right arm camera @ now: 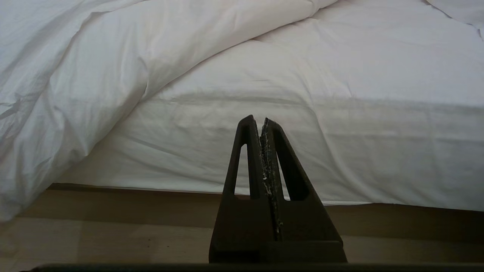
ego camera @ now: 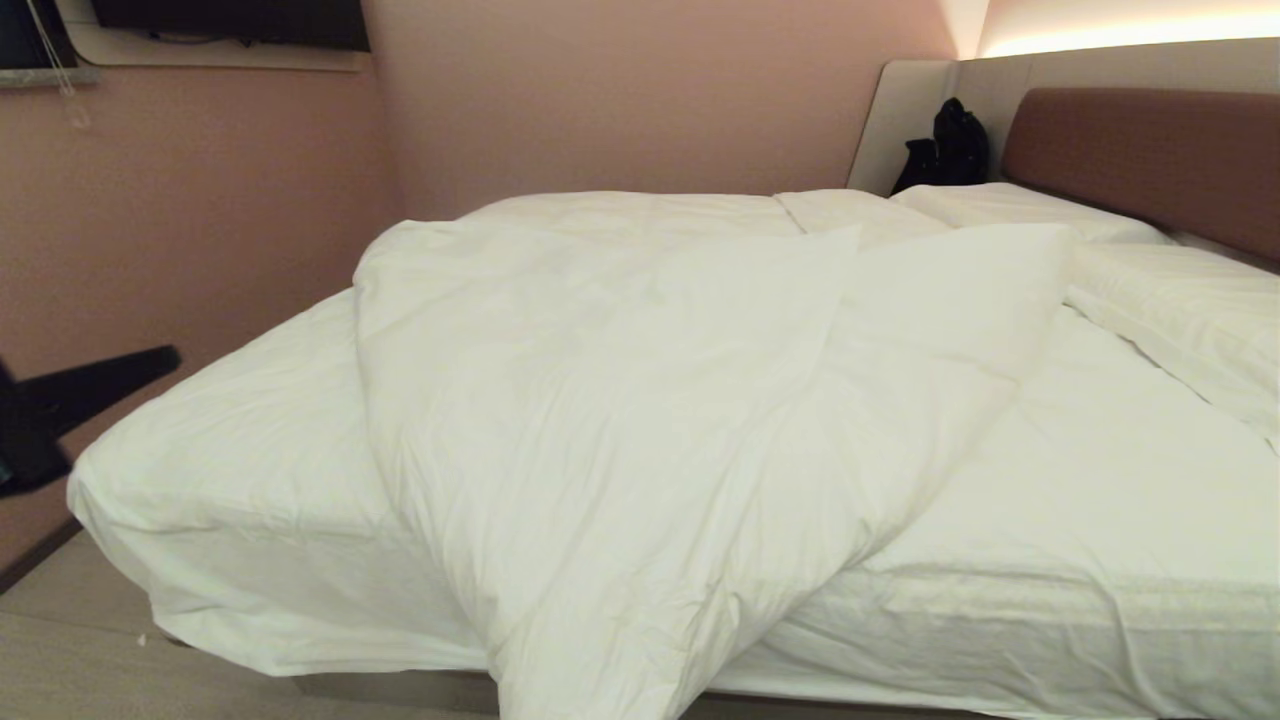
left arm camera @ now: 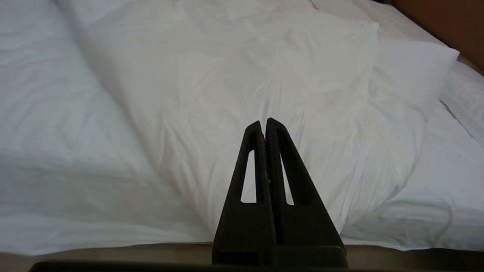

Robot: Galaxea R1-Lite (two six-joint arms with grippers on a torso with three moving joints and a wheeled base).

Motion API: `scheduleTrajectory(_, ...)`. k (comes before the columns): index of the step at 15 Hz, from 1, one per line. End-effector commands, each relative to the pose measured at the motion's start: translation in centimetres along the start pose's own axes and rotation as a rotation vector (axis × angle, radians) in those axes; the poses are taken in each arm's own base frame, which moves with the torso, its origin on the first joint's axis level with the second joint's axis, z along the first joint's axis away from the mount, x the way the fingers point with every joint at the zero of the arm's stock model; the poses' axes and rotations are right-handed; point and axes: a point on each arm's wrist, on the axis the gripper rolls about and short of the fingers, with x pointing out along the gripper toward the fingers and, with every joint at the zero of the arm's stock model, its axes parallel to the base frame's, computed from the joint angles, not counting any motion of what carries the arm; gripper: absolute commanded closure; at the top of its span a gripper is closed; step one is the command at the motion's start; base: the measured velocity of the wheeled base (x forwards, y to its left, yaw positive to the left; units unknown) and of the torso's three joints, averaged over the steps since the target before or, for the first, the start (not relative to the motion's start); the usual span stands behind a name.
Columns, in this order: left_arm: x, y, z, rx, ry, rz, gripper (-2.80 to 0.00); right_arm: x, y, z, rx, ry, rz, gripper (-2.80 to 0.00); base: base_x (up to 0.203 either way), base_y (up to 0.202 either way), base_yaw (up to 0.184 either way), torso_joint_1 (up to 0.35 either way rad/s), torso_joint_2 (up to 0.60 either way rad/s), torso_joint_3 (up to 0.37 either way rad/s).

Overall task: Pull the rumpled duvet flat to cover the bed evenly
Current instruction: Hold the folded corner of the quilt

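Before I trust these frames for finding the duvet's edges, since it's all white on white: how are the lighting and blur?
Head view: warm cast, a bright strip glows above the headboard, the duvet shows soft folds, and the left end effector is blurred. Left wrist view: cooler light, faint creases. Right wrist view: shadow under the duvet's overhang.

All views bedside, facing duvet point(ego camera: 640, 400)

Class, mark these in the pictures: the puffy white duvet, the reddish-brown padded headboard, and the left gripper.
Puffy white duvet point(ego camera: 620, 400), head view, its wrinkled middle.
Reddish-brown padded headboard point(ego camera: 1150, 150), head view, its front face.
Black left gripper point(left arm camera: 263, 124), left wrist view, its shut fingertips.
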Motion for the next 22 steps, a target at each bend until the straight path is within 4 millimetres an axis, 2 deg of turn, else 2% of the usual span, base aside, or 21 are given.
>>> scheduleTrajectory(1,7.7,0.9,-0.3,-0.044,0.155,-0.013,0.0,0.0,0.0,0.0,0.0,-0.001,-0.001,0.0,0.0,0.0,0.0,0.0,0.0,0.0)
scheduleTrajectory(4,13.6,-0.9,-0.9,-0.045,0.233,-0.092,0.0,0.0,0.0,0.0,0.0,-0.001,-0.001,0.0,0.0,0.0,0.0,0.0,0.0,0.0)
scheduleTrajectory(8,20.1,-4.6,-3.0,0.001,0.278,-0.128,0.0,0.0,0.0,0.0,0.0,-0.001,-0.001,0.0,0.0,0.0,0.0,0.0,0.0,0.0)
scheduleTrajectory(11,24.5,-7.3,-4.8,0.085,0.272,-0.085,0.0,0.0,0.0,0.0,0.0,-0.001,-0.001,0.0,0.0,0.0,0.0,0.0,0.0,0.0)
scheduleTrajectory(13,26.8,-8.7,-5.6,0.137,0.257,-0.044,0.0,0.0,0.0,0.0,0.0,-0.001,-0.001,0.0,0.0,0.0,0.0,0.0,0.0,0.0)
scheduleTrajectory(19,31.5,-12.4,-7.4,0.325,0.214,0.075,0.0,0.0,0.0,0.0,0.0,-0.001,-0.001,0.0,0.0,0.0,0.0,0.0,0.0,0.0)
scheduleTrajectory(21,32.6,-14.1,-7.6,0.379,0.197,0.066,0.0,0.0,0.0,0.0,0.0,-0.001,-0.001,0.0,0.0,0.0,0.0,0.0,0.0,0.0)
scheduleTrajectory(22,32.9,-15.1,-8.9,0.451,0.222,0.043,0.0,0.0,0.0,0.0,0.0,-0.001,-0.001,0.0,0.0,0.0,0.0,0.0,0.0,0.0)
